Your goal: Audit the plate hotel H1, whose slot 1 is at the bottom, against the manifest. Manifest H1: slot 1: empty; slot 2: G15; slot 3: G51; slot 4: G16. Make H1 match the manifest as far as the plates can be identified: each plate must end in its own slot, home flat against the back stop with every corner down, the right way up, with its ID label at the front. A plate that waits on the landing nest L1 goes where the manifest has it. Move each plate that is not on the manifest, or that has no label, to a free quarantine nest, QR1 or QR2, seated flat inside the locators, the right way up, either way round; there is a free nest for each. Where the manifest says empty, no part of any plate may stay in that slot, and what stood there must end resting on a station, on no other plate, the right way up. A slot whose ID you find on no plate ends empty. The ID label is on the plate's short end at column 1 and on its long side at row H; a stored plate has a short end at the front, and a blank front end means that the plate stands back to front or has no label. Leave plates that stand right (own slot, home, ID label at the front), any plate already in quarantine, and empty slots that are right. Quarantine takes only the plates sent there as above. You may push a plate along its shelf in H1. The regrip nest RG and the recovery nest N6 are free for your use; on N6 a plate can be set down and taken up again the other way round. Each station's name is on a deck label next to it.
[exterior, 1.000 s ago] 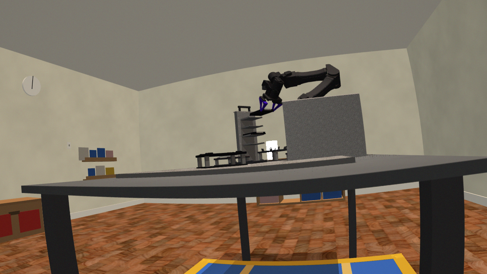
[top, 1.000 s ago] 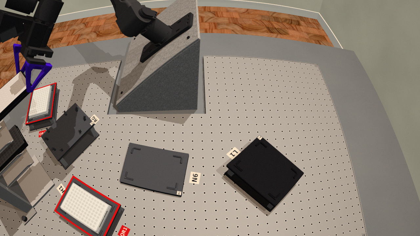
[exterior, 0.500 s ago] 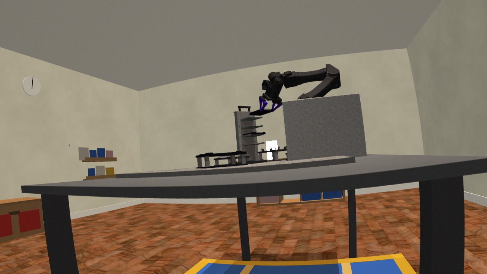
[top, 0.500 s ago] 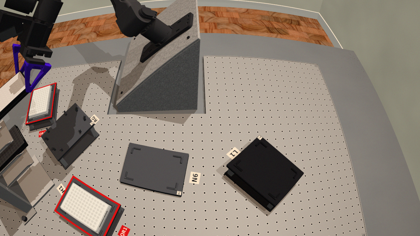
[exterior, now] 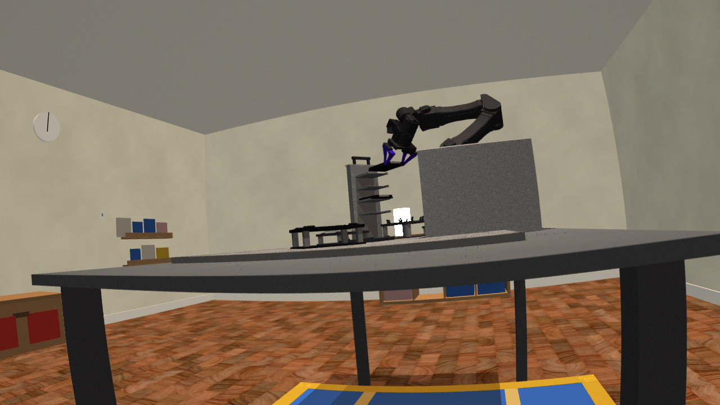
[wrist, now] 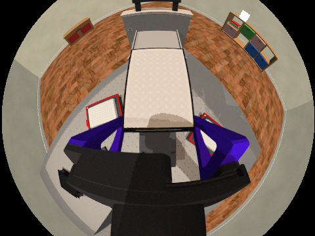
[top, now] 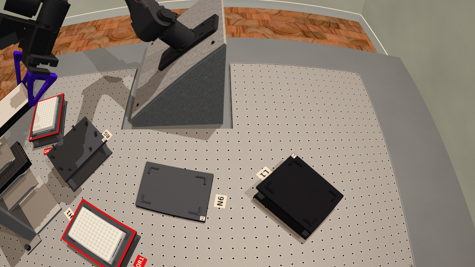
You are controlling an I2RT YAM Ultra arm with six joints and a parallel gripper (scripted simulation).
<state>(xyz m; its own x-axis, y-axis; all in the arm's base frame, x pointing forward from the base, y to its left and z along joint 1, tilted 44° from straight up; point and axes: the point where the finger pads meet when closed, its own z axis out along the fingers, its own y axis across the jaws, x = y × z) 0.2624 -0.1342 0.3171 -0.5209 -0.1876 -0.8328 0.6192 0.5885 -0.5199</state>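
Feeding a plate [wrist: 157, 88] into hotel H1 [wrist: 157, 12], top slot by my read. Gripper [wrist: 159, 137] spread wide across the plate's near end, hotel at 12 o'clock. Next: push straight in until it's home.

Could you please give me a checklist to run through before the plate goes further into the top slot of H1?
1. Grip: the pincer has its fingers along both long sides of the plate at its near end. Ok.
2. Aim: the plate points straight at hotel H1. Ok.
3. Home against the back stop: the near end projects from the top slot. Not ok.
4. ID label at the front: the near end face is out of sight. Cannot tell.
5. Fallback nests: N6 and RG bear no plate. Ok.
6. Free quarantine nest: the QR1 plate and QR2 plate fill both. Not ok.
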